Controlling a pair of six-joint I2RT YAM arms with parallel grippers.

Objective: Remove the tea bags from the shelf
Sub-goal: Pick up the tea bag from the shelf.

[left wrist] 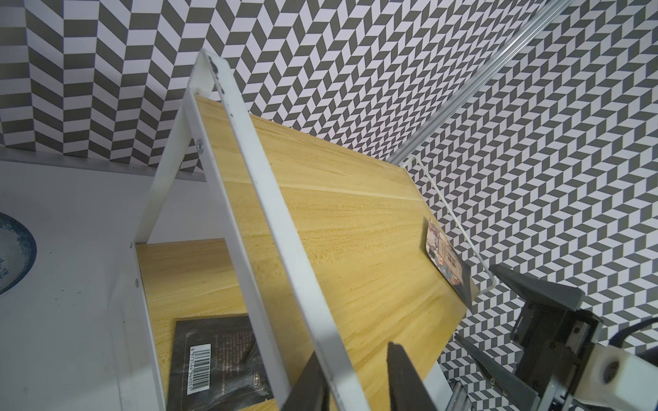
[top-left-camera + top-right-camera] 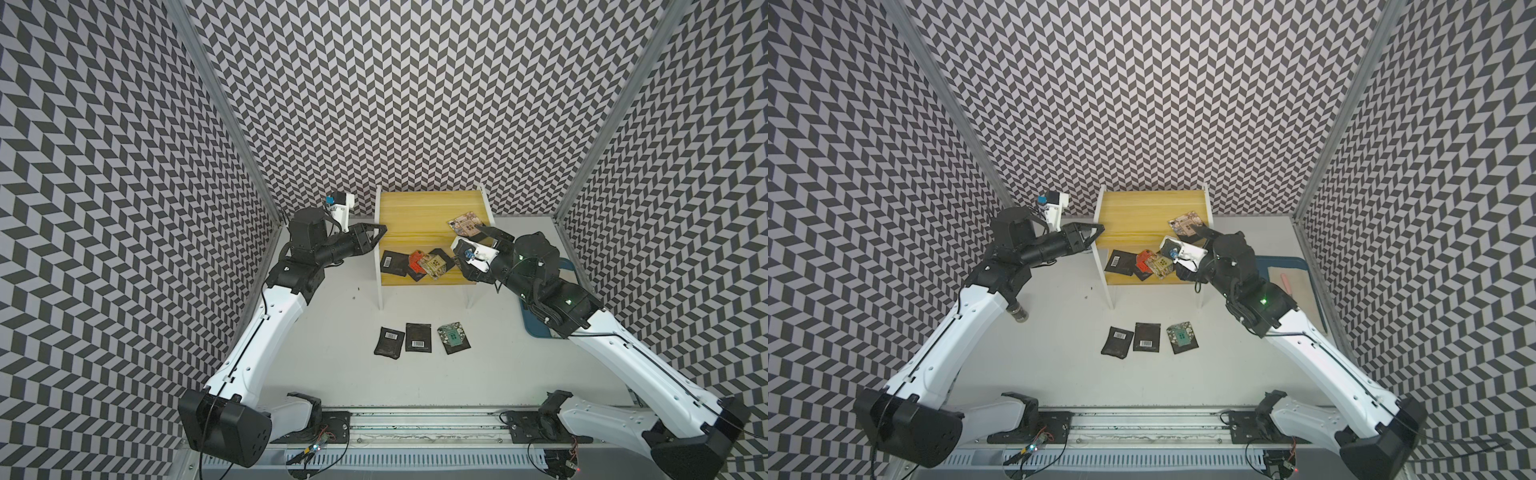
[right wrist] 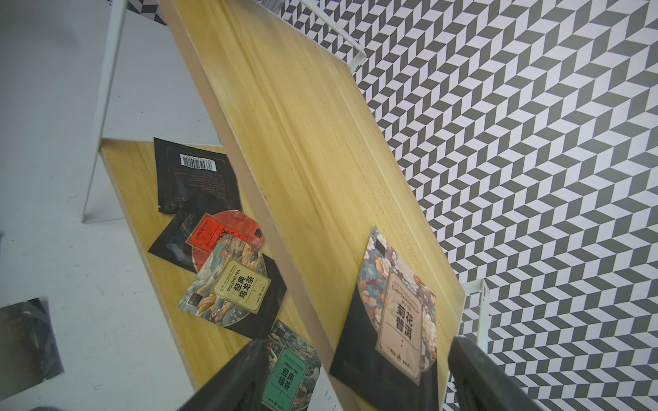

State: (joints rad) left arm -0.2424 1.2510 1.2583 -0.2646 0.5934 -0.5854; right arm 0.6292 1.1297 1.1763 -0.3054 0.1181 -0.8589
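Observation:
The shelf (image 2: 424, 208) (image 2: 1142, 208) stands at the back centre, two yellow boards in white frames. One floral tea bag (image 2: 465, 222) (image 3: 395, 313) lies at the top board's front right corner. My right gripper (image 2: 471, 239) (image 3: 359, 373) is open, its fingers wide on either side of that bag. On the lower board lie a black barcode bag (image 2: 392, 264) (image 1: 213, 359), an orange one (image 3: 220, 231), an oolong one (image 3: 231, 284) and a green one (image 3: 288, 366). Three tea bags (image 2: 418, 337) lie on the table in front. My left gripper (image 2: 380, 229) (image 1: 356, 380) straddles the shelf's left side frame, fingers slightly apart.
A dark blue tray (image 2: 1287, 262) holding a pink item lies right of the shelf, partly under my right arm. A blue patterned plate (image 1: 14, 249) sits left of the shelf. A small dark jar (image 2: 1018, 313) stands beneath my left arm. Patterned walls close in three sides.

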